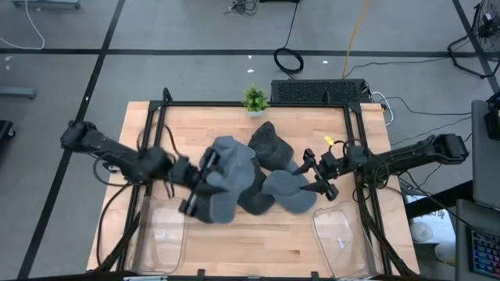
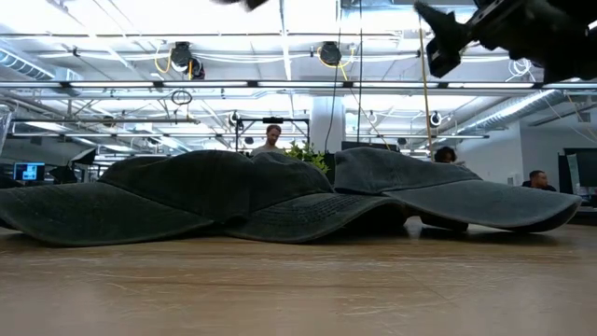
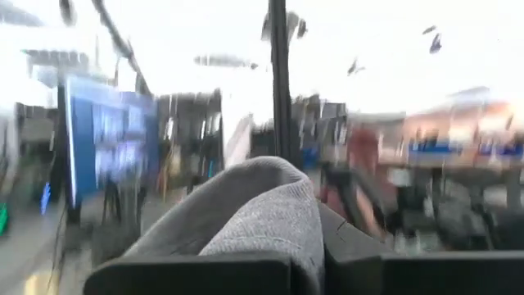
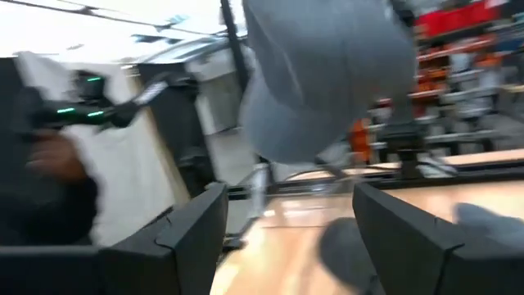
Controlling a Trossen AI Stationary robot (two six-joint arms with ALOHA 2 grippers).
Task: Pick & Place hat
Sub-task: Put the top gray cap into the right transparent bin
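A pile of grey hats (image 1: 250,176) sits at the centre of the table (image 1: 258,242) in the high view. The left end effector (image 1: 201,183) is at the pile's left edge, apparently clamped on a hat (image 3: 254,213) whose fabric fills the gap between its fingers in the left wrist view. The right end effector (image 1: 316,176), at the pile's right edge, stands open and empty. The hat is already lifted clear of the pile, and the left arm will probably carry it right, towards the right gripper. No brand, label or writing is readable.
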